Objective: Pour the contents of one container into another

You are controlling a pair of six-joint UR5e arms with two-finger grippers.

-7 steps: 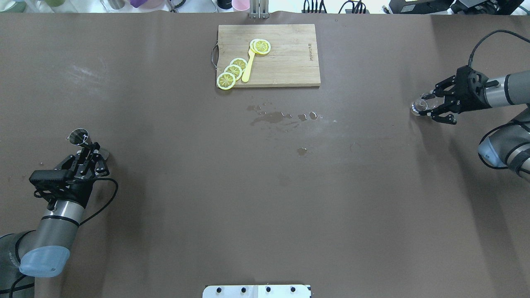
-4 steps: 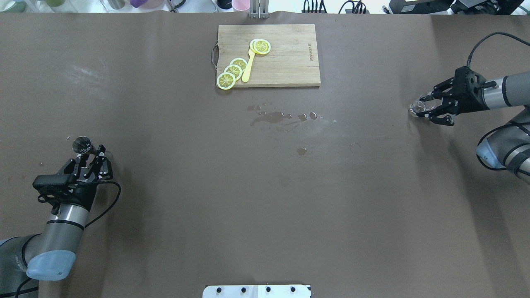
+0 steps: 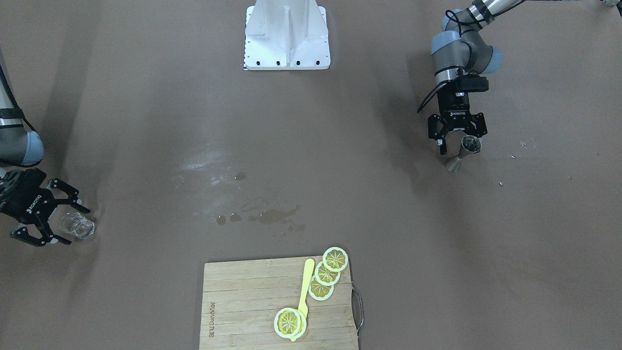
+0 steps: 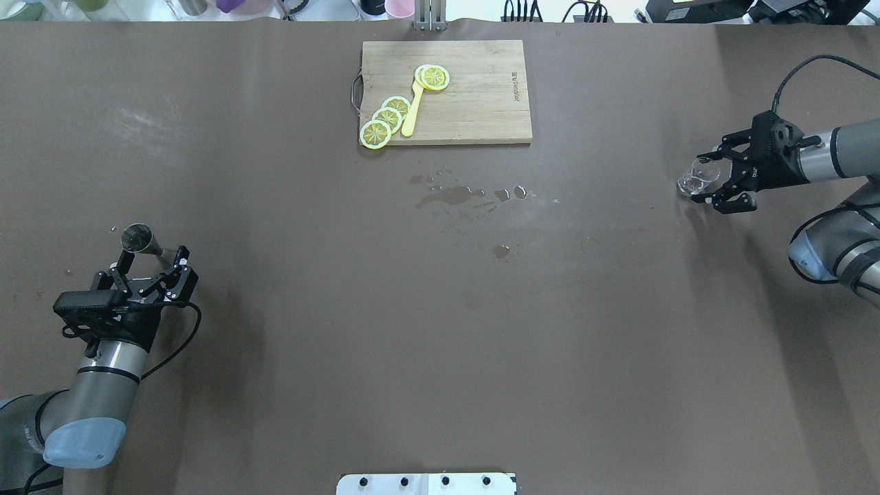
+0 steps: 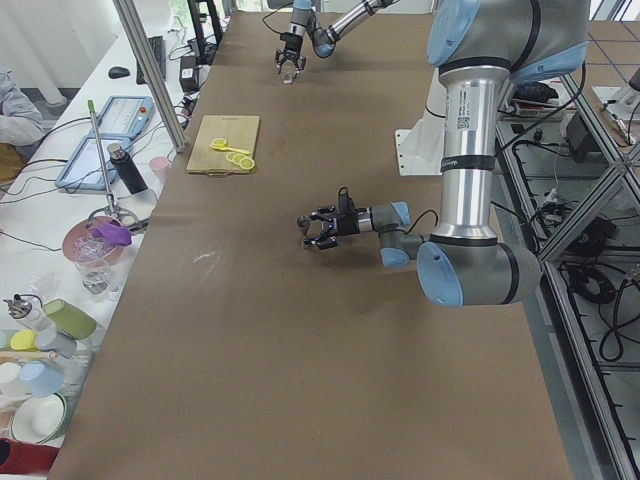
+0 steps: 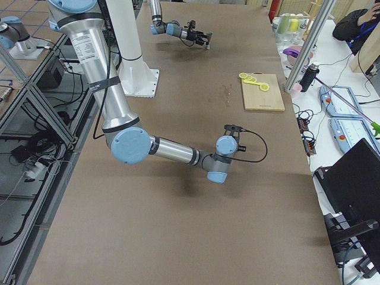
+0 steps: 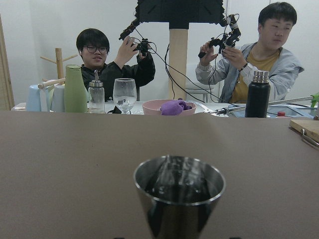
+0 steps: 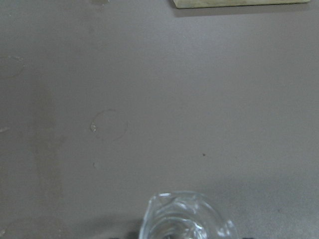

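steel jigger point(image 4: 137, 238) inside our released left tool point(image 4: 152, 257), glass point(image 4: 691, 180) inside our released right tool point(image 4: 702, 179), well apart; we judge pouring either finished or unstarted.

Light even and diffuse, from above, exposure fine. Pale sheen patch on tabletop point(image 4: 440, 344), far left. Soft wide shadows beside left arm point(image 4: 103, 371) and right arm point(image 4: 849, 144). Left wrist cam: bright white wall behind, metal cup point(image 7: 178, 196) sharp. Right wrist cam: dim, flat, glass point(image 8: 185, 219) at bottom edge soft.
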